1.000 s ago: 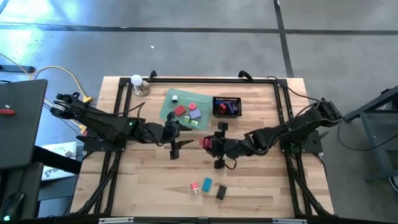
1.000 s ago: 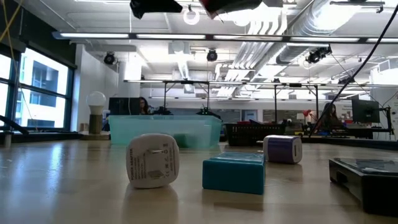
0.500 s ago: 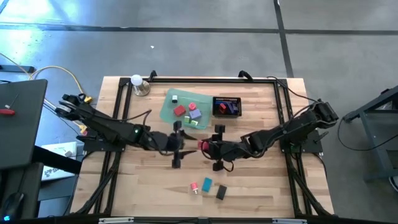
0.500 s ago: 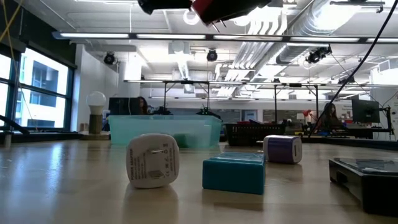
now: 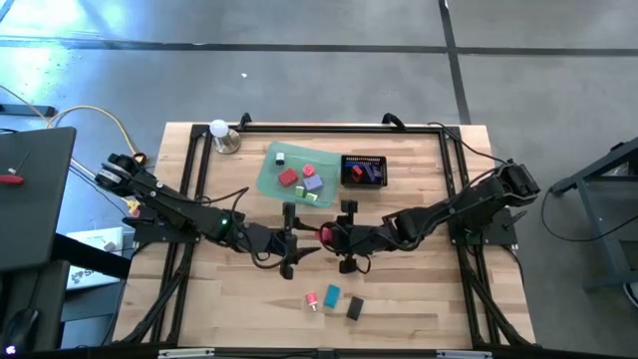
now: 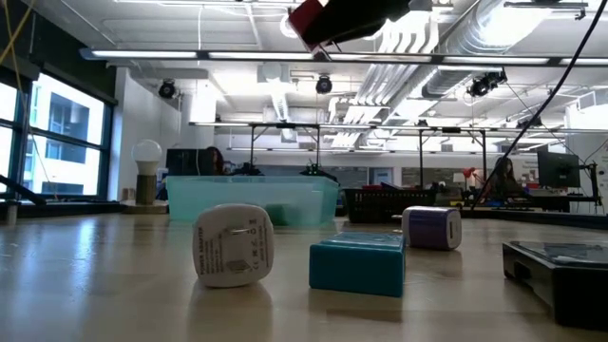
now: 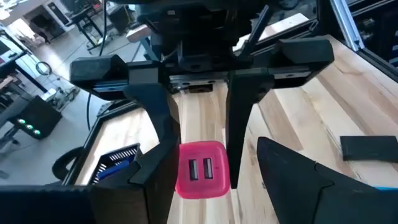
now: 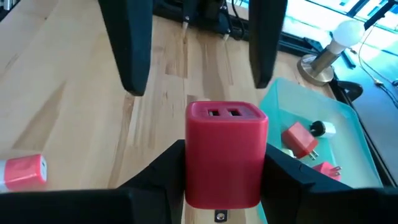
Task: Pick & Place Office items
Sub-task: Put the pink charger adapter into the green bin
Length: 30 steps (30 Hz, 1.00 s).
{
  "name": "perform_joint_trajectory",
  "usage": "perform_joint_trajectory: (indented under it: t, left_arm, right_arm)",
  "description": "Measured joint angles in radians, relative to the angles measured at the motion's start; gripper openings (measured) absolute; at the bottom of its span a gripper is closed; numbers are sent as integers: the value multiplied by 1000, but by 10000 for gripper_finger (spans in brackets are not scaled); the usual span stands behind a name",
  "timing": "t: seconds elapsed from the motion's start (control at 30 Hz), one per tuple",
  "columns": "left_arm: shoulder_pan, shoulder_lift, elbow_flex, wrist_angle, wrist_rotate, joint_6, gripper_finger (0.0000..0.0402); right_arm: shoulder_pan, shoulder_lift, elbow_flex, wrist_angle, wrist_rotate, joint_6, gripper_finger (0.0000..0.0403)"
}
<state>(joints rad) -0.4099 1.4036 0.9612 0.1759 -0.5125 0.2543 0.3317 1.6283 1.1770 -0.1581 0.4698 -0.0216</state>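
With several office items already in the green tray [image 5: 271, 172], the right gripper [image 5: 332, 235] clamps a red charger block [image 8: 225, 152] facing the open left gripper [image 5: 299, 239], four pieces [image 5: 332, 298] left.

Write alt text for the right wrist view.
The right hand grips a red two-port USB charger block above the wooden table, facing the left hand's two open dark fingers. Beyond sit a green tray holding small red chargers and a lamp.
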Motion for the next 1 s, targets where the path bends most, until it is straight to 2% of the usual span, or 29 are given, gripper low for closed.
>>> perform_joint_trajectory:
  t: [0.83, 1.0]
  left_arm:
    - [37, 79, 1, 62, 4, -19, 208]
    - [41, 84, 1, 71, 2, -25, 195]
  right_arm:
    - [0, 0, 0, -18, -1, 17, 145]
    - [0, 0, 0, -23, -4, 17, 143]
